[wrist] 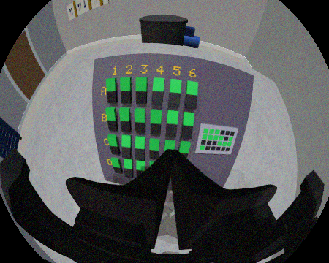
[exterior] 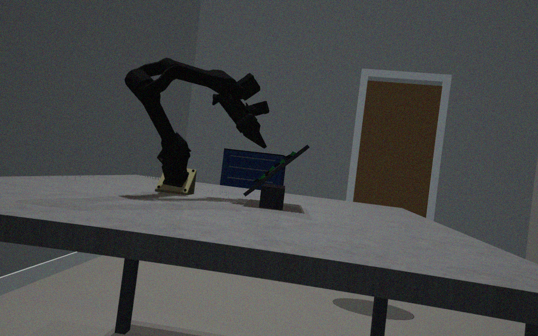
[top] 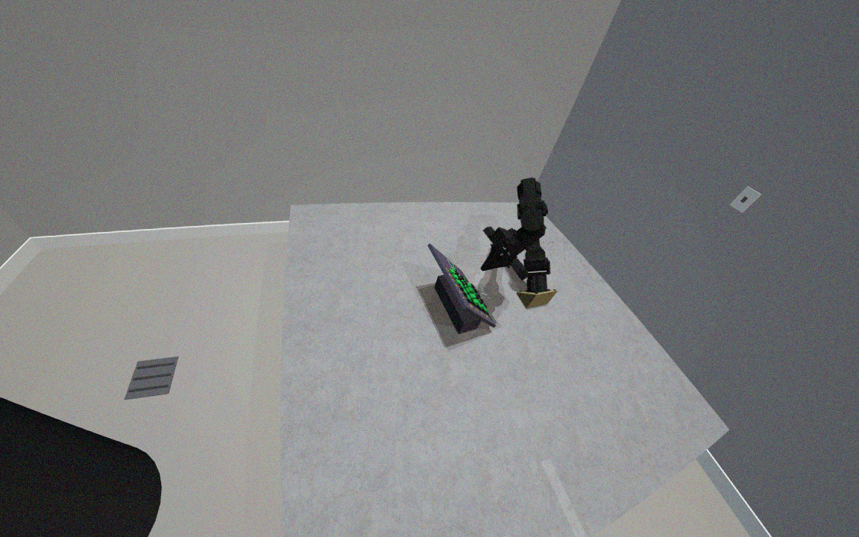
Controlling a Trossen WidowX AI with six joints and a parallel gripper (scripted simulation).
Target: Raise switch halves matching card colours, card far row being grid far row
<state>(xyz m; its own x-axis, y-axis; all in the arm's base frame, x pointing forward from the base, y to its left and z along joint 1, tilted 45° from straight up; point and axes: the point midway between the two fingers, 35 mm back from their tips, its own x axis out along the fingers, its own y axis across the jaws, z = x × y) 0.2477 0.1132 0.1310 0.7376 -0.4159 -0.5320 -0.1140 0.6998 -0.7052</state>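
Observation:
The tilted purple panel (top: 441, 260) (exterior: 304, 148) (wrist: 227, 98) bears green-and-dark switches in rows A to D, columns 1 to 6. My gripper (top: 483, 268) (exterior: 265, 147) (wrist: 172, 154) is shut and empty, off the panel's face. In the wrist view the card (wrist: 217, 139) reads, far row first: three green, three dark; four green, dark, green; three dark, three green; green, five dark. Green halves look brighter on A4 (wrist: 158, 84), A5, A6, B5 (wrist: 172, 117), B6 (wrist: 188, 118), C2, C3, D2 and D3, darker on A1-A3, B1-B4, C1 and C4. The fingers hide D4-D6 mostly or wholly.
A dark block (top: 454, 306) (exterior: 272, 197) supports the panel on the table (top: 365, 414) (exterior: 346, 234). The arm's tan base (top: 537, 299) (exterior: 191, 184) stands on the nearer side. A black cylinder (wrist: 162, 32) and blue objects (wrist: 191, 41) show beyond the panel.

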